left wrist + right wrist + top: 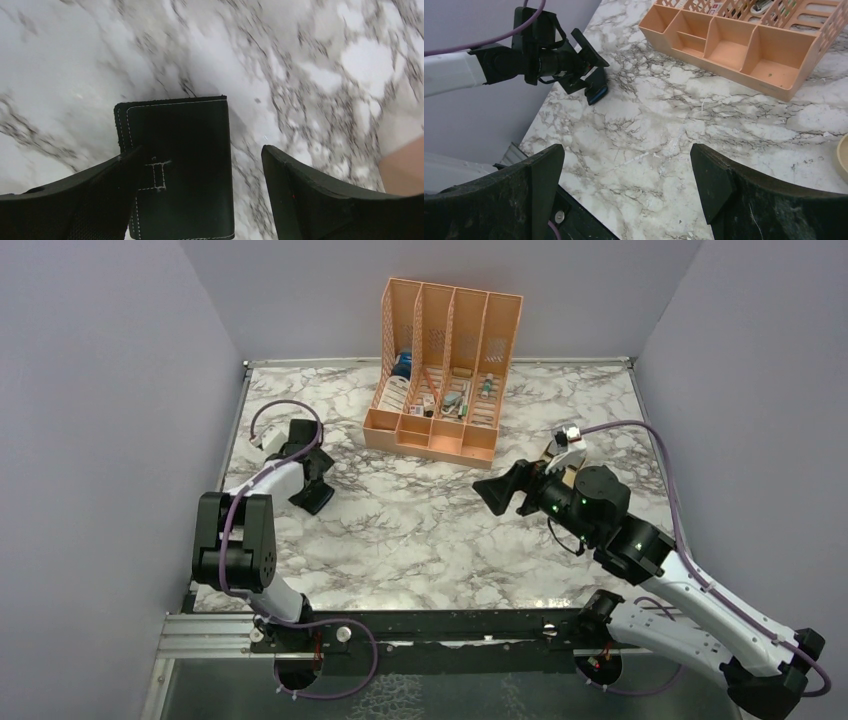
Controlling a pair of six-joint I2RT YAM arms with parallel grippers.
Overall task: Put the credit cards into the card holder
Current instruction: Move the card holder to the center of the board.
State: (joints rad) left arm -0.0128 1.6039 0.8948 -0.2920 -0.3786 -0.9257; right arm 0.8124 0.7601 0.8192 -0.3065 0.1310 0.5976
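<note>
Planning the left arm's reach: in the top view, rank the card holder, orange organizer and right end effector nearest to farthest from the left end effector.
1. card holder, right beneath the left end effector, on the left side.
2. orange organizer, at the back centre.
3. right end effector, across on the right.

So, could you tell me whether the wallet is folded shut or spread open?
Folded shut: the wallet shows only its stitched outer cover.
</note>
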